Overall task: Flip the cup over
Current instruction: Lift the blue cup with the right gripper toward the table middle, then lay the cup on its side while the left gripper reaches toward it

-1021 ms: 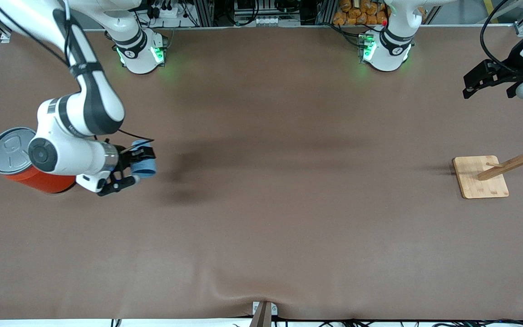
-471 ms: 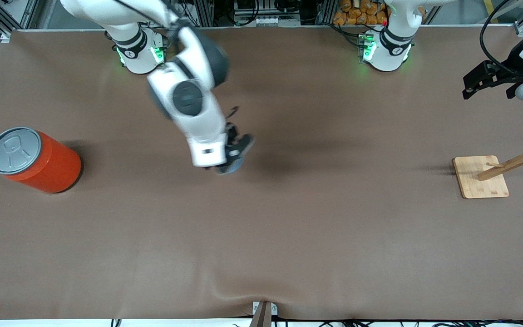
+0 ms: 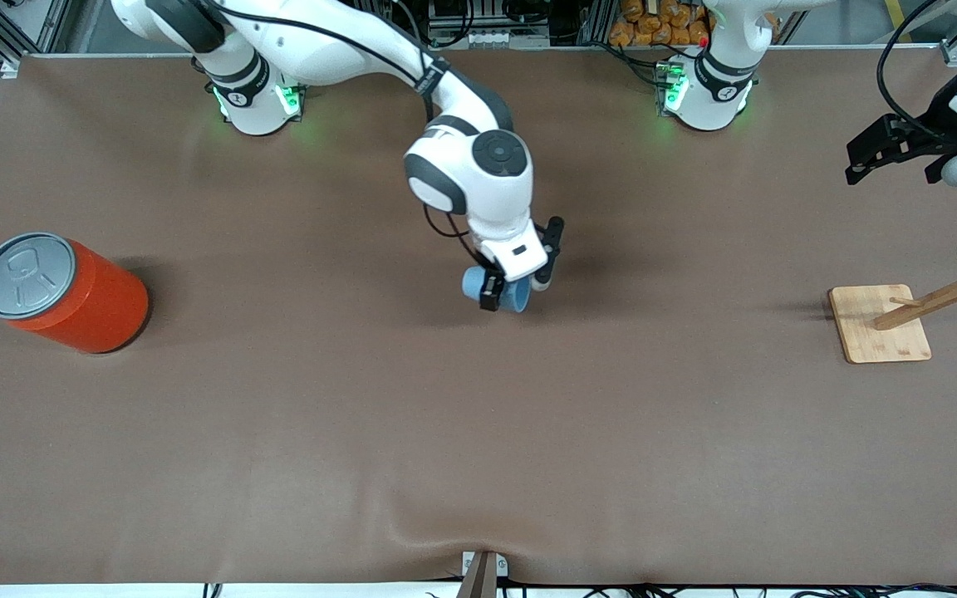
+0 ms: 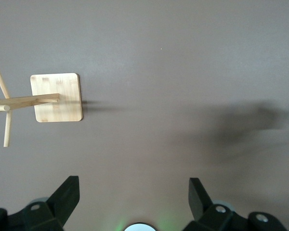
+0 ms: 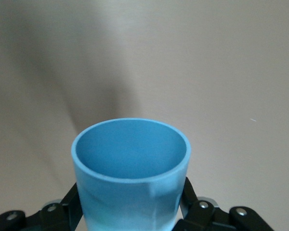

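Observation:
My right gripper (image 3: 513, 291) is shut on the small light-blue cup (image 3: 505, 293) and holds it above the middle of the table. In the right wrist view the cup (image 5: 131, 178) fills the space between my black fingers (image 5: 191, 197), its open darker-blue mouth facing the wrist camera. My left gripper (image 3: 894, 154) hangs open and empty in the air at the left arm's end of the table, waiting; its two black fingertips (image 4: 67, 195) stand wide apart in the left wrist view.
A large orange can (image 3: 63, 291) with a grey pull-tab lid stands at the right arm's end of the table. A wooden rack with pegs on a square base (image 3: 879, 324) stands at the left arm's end, also in the left wrist view (image 4: 56, 97).
My right arm has carried the cup from beside the orange can to over the middle of the table and has turned at the wrist. The left arm has not moved.

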Controlling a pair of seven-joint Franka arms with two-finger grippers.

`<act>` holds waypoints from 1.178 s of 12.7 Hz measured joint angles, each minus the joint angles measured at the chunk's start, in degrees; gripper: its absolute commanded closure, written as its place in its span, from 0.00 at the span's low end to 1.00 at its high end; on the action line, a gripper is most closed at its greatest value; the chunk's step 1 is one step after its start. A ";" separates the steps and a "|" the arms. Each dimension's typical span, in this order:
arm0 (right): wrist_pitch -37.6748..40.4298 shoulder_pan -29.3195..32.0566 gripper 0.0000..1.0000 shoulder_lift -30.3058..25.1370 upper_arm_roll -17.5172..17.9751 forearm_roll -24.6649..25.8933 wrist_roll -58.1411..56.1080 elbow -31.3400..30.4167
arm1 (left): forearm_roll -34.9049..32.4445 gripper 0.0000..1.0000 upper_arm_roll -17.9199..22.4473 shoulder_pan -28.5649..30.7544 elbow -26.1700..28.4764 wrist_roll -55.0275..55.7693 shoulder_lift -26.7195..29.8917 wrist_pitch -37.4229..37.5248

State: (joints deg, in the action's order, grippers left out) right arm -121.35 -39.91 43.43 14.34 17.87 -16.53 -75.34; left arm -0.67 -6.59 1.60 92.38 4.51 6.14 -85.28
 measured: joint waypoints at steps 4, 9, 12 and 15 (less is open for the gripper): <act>-4.02 -4.82 1.00 4.71 -1.33 2.38 2.26 0.43 | 0.00 0.00 0.01 0.01 0.00 0.00 -0.36 -0.03; -4.15 -7.16 0.91 6.72 -2.51 3.40 3.89 0.73 | 1.01 0.00 -0.08 -0.07 0.10 0.00 -1.34 -0.37; -4.14 -7.33 0.91 7.46 -2.59 5.17 3.93 0.73 | 2.93 0.00 -0.08 -0.05 1.06 0.00 -1.87 -0.37; -4.13 -8.03 0.74 8.10 -2.59 5.85 4.38 0.73 | 4.73 0.00 -0.18 -0.14 2.15 0.00 -2.21 -0.38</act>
State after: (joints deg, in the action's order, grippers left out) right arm -125.49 -47.94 51.53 11.76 23.71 -12.15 -74.61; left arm 4.06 -6.77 1.46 94.53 4.51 3.93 -85.67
